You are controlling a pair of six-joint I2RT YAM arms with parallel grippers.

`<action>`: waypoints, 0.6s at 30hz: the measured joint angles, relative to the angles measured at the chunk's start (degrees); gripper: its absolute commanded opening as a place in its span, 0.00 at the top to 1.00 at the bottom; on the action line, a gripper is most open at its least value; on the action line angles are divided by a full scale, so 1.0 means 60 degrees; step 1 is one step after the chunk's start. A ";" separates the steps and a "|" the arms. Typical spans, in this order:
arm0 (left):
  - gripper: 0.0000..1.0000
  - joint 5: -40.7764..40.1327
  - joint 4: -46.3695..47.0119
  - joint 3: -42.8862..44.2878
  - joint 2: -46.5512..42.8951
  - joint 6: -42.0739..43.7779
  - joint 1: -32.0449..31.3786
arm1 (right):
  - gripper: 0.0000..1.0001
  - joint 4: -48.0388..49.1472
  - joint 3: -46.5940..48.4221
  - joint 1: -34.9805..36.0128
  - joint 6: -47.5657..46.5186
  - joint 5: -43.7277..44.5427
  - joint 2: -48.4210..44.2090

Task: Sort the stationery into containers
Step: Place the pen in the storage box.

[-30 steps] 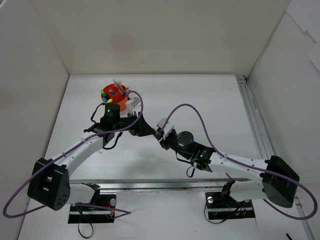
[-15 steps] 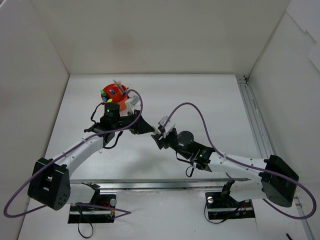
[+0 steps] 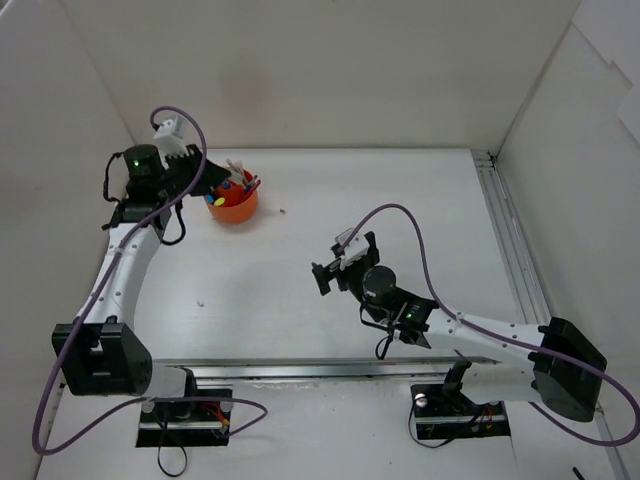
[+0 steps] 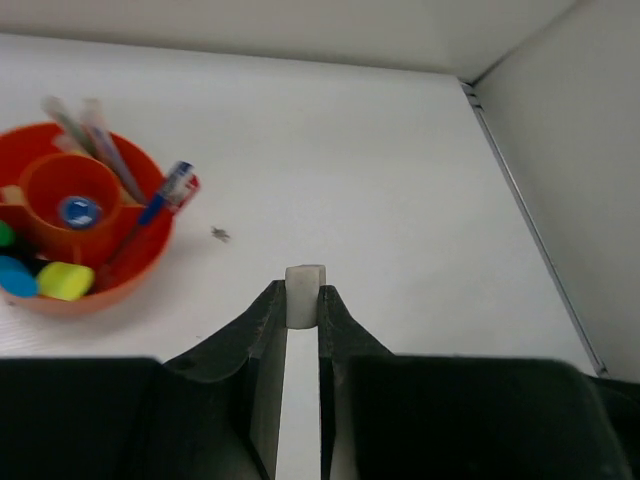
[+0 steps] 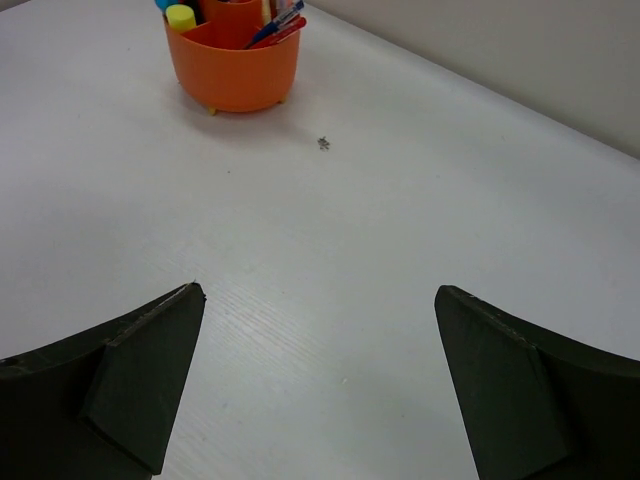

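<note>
Left tool (image 4: 300, 303) pinches a small beige eraser (image 4: 305, 290) beside the orange organizer (image 4: 120, 282) near the worktop's far-left corner. Right tool (image 5: 315, 292) gapes empty mid-worktop. Best centre over a free compartment before letting go.

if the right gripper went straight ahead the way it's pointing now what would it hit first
Probably the bare table: the open right gripper angles down toward it. The orange desk organizer sits left of that line, though depth is hard to judge.
</note>
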 measured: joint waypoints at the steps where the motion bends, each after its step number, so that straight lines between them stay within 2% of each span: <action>1: 1.00 -0.0091 -0.0157 0.0372 0.0219 0.0109 0.0244 | 0.02 -0.0007 -0.0044 -0.0007 -0.0004 0.0160 -0.0058; 8: 1.00 -0.1082 -0.1752 0.3774 0.2973 0.1359 0.1344 | 0.02 -0.0474 -0.0073 -0.0342 0.0033 0.0765 -0.0208; 13: 1.00 -0.1443 -0.2914 0.5967 0.5169 0.2157 0.1446 | 0.02 -0.1155 0.0076 -0.0816 0.0095 0.0678 -0.0208; 18: 1.00 -0.1486 -0.3636 0.7220 0.6634 0.2656 0.1446 | 0.02 -0.1588 0.0488 -0.1093 0.0106 0.0532 -0.0131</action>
